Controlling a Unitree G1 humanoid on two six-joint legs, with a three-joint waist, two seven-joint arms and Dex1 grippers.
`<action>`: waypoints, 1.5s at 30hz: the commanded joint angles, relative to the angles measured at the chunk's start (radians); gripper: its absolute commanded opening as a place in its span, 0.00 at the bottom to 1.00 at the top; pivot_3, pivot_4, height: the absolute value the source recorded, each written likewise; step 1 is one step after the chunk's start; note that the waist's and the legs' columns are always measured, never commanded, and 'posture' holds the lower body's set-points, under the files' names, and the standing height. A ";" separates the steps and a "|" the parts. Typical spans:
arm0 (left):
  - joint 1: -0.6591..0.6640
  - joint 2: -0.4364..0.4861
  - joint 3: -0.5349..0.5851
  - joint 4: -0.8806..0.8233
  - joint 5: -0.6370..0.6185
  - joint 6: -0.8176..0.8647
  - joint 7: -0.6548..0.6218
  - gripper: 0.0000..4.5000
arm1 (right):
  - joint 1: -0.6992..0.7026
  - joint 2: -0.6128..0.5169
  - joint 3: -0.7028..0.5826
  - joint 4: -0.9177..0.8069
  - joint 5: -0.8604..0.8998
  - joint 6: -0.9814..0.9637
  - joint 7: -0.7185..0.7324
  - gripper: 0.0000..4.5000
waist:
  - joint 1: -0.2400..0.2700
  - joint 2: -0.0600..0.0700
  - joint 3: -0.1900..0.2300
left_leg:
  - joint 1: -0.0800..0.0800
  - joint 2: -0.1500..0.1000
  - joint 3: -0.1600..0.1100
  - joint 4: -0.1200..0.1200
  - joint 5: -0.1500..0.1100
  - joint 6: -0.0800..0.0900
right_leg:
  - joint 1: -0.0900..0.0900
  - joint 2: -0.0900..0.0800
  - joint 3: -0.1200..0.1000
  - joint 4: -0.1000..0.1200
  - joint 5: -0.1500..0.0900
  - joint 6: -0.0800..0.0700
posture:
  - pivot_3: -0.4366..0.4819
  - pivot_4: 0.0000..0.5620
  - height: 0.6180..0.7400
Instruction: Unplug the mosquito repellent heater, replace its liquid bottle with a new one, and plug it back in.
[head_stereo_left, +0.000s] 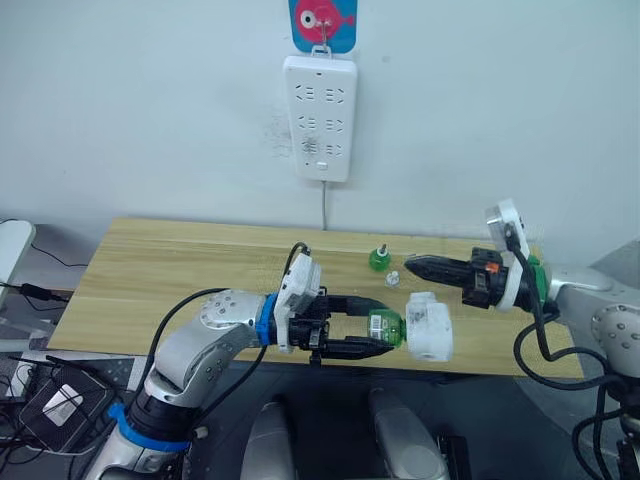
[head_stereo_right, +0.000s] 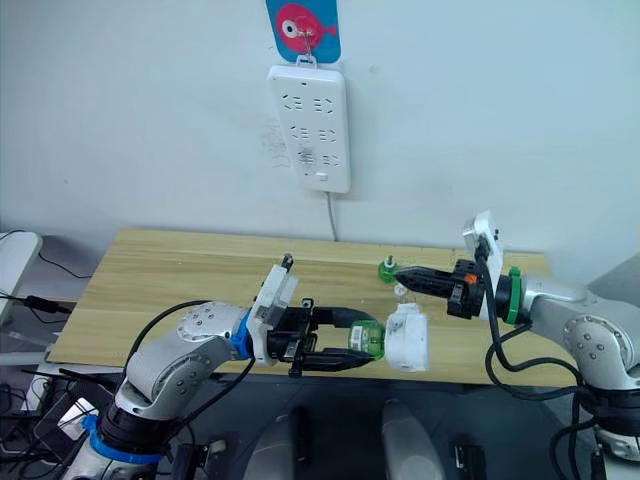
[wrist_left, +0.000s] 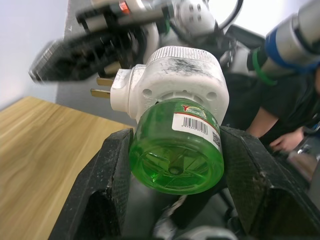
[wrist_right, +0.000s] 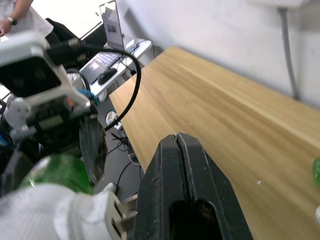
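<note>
Here, the bottle (wrist_left: 176, 155) screwed into the heater (head_stereo_left: 429, 327) is pinched by the left hand (head_stereo_left: 368, 334). The right hand (head_stereo_left: 412, 266), pressed together and empty, is held just beyond the heater.

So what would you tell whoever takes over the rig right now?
Left gripper: shut on a green bottle seated in the heater, held over the table's front edge.
Right gripper: shut, empty, just beyond the heater.
On the table: capless green bottle standing with a small pale cap beside it.
Done: heater unplugged, bottles apparently swapped; how firmly the bottle is seated can't be seen.
Left: plug the heater into the wall power strip.
</note>
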 joint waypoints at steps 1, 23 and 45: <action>-0.006 -0.007 0.024 -0.020 0.005 -0.031 0.008 0.52 | -0.003 0.008 -0.043 -0.039 -0.007 -0.034 -0.005 0.00 | -0.003 0.000 0.000 | 0.000 0.000 0.000 0.000 0.000 0.000 | 0.000 0.000 0.000 0.000 0.000 0.000 | 0.20 0.47 0.87; 0.026 -0.087 -0.048 0.149 0.323 -0.584 -0.103 0.52 | -0.025 -0.033 -0.048 -0.116 0.035 -0.002 0.049 0.00 | -0.005 0.000 0.000 | 0.000 0.000 0.002 -0.001 0.000 0.000 | -0.001 0.000 0.002 0.000 0.000 0.000 | 0.18 0.48 0.87; 0.038 -0.128 -0.071 0.296 0.457 -1.055 -0.093 0.52 | -0.041 -0.074 0.048 -0.067 -0.037 0.027 0.134 0.00 | -0.004 0.000 0.000 | 0.000 0.000 0.002 -0.001 0.000 0.000 | -0.001 0.000 0.003 -0.001 -0.001 -0.002 | 0.19 0.49 0.87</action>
